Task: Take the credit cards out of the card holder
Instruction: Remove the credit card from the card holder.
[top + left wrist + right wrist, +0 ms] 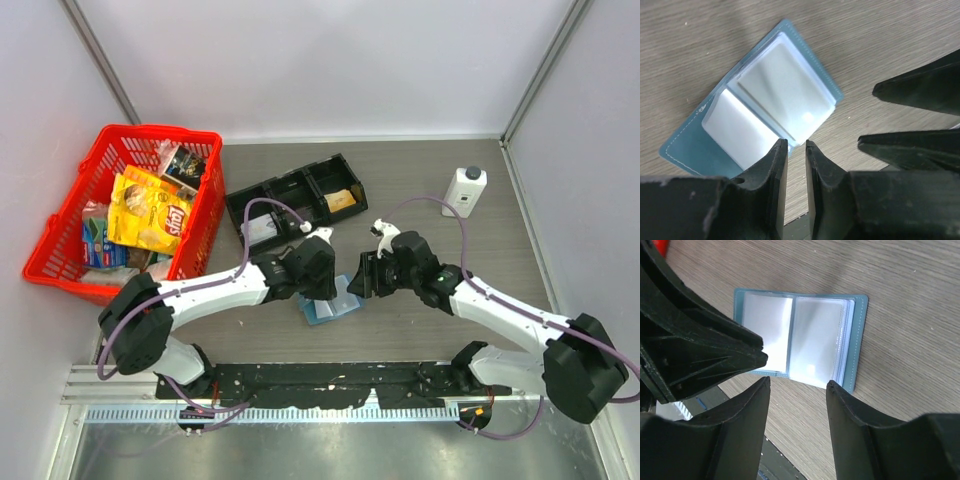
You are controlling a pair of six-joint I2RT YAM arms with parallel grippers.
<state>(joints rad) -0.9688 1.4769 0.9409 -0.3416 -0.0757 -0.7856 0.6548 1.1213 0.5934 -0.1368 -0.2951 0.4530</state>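
The small light-blue bifold card holder (860, 325) lies open and flat on the wood-grain table (910, 280), pale whitish credit cards (817, 335) in its clear sleeves (785, 90), with the left gripper (795, 145) at its edge, jaws narrowly parted on nothing, and the right gripper (797, 382) nearby, jaws spread wide.

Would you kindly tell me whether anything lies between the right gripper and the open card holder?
Nothing visible does. The right gripper, jaws open, hangs just short of the near edge of the card holder, with only bare table between. The left gripper sits at the holder's other half, off to the side.
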